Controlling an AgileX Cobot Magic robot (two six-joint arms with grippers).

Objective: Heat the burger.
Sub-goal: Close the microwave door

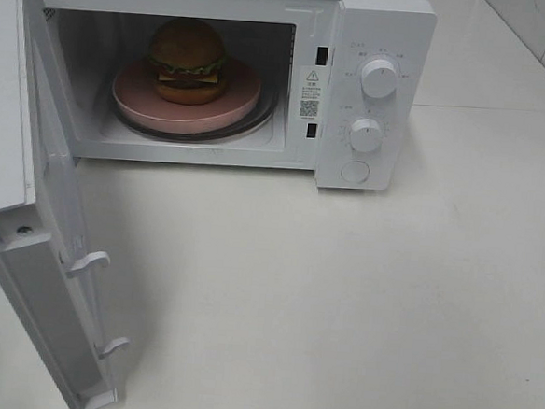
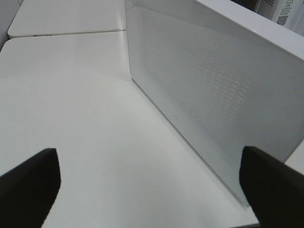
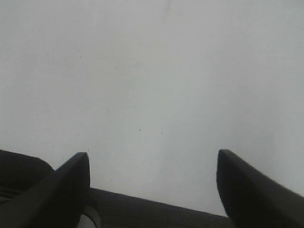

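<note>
Burger (image 1: 188, 60) on plate (image 1: 130, 98) inside microwave (image 1: 390, 25), door (image 1: 50, 203) swung wide; left hand (image 2: 149, 152), right hand (image 3: 153, 153) apart, empty.

The burger (image 1: 187, 60) stands upright and whole inside the microwave (image 1: 401, 36), in the open cavity, at about the cavity's middle. Its rounded golden-brown top bun faces up. Below it, green lettuce frills out at the edge, then a dark patty, yellow cheese and the bottom bun, all stacked straight.
</note>
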